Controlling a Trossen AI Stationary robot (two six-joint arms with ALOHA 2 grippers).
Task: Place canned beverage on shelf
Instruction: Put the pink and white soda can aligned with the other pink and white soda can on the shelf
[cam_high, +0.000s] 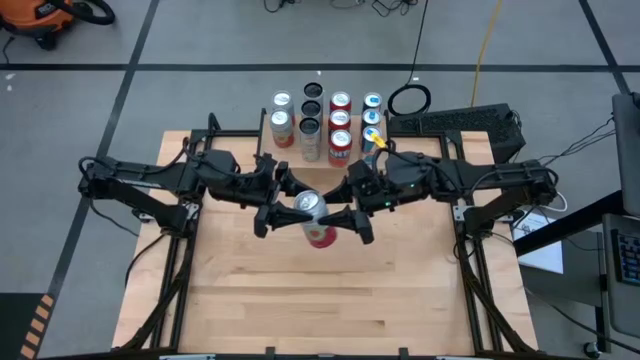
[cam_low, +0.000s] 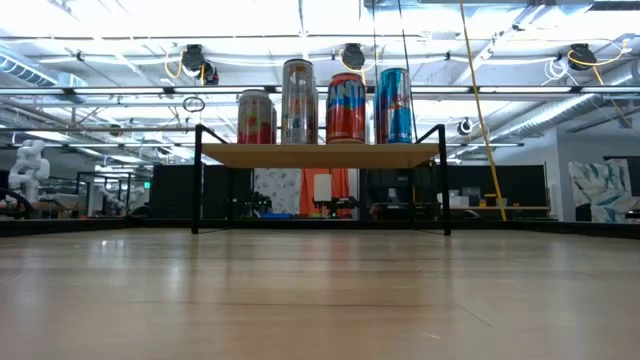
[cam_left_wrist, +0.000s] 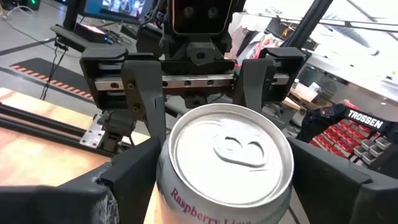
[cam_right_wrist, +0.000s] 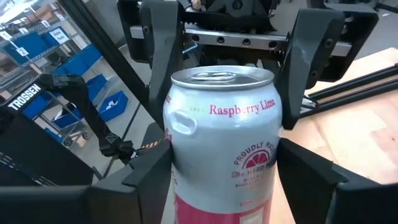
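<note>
**Inspector:** High view first. Wooden counter fills the middle of the picture, with both dark arms reaching inward from its two sides and meeting over its centre.

**Clerk:** And the shelf?

**Inspector:** The shelf stands at the far edge of the counter, a light board on thin black legs. Stored cans stand upright on it in rows. The low view shows four of them along the front.

**Clerk:** Where is the canned beverage?

**Inspector:** The canned beverage is between the two hands over the middle of the counter, well apart from the shelf. It lies tilted, with its silver lid toward the left arm.

**Clerk:** State of the right hand?

**Inspector:** The right hand is closed on the can's body, one finger pressed against each side, as the right wrist view shows.

**Clerk:** The left hand?

**Inspector:** The left hand sits around the lid end. Whether it grips or stands loose, I cannot tell.

**Clerk:** Any markings?

**Inspector:** The body is white above and pink below. "Raspberry Lime" is printed in red near the rim
</note>
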